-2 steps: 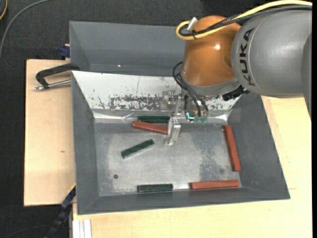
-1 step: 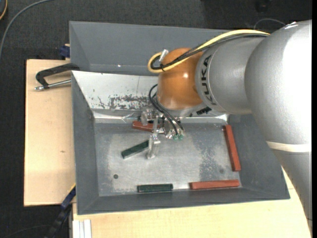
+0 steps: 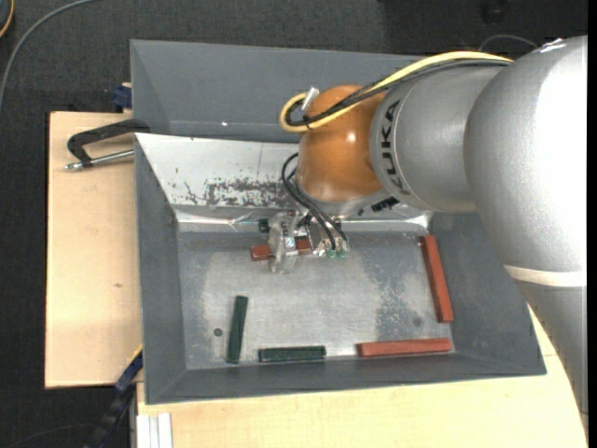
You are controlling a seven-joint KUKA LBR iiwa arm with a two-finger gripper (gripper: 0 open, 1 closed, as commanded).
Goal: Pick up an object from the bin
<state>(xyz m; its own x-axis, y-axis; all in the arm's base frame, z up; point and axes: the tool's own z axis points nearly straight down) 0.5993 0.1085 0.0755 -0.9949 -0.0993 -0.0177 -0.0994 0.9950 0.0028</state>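
ROBOT ARM REACHES INTO PARTS BIN. The arm, its orange wrist cover (image 3: 338, 152) low over the grey metal bin (image 3: 159, 278), hangs its gripper (image 3: 291, 247) at the back of the bin floor, close under the rear wall (image 3: 224, 189). A short red-brown piece (image 3: 260, 251) shows on both sides of the gripper's left finger, behind it or between the fingers. Whether it is gripped, and whether the gripper is open or closed, cannot be told from here.

The piece looks like a small, stiff, light bar, probably hard and smooth-sided. It would likely want a hold across its narrow width near the middle, and might swing or slip if caught by 1 end. The rear wall stands near behind it and leaves little room on that side.

4 more bars lie well apart from the gripper. A dark green bar (image 3: 237, 329) slants near the front-left corner, and another dark green bar (image 3: 292, 353) lies flat along the front wall. A long red-brown bar (image 3: 404, 348) lies along the front wall toward the right, and another long red-brown bar (image 3: 437, 278) runs along the right wall. 3 of them hug a wall, which would probably make them awkward to straddle.
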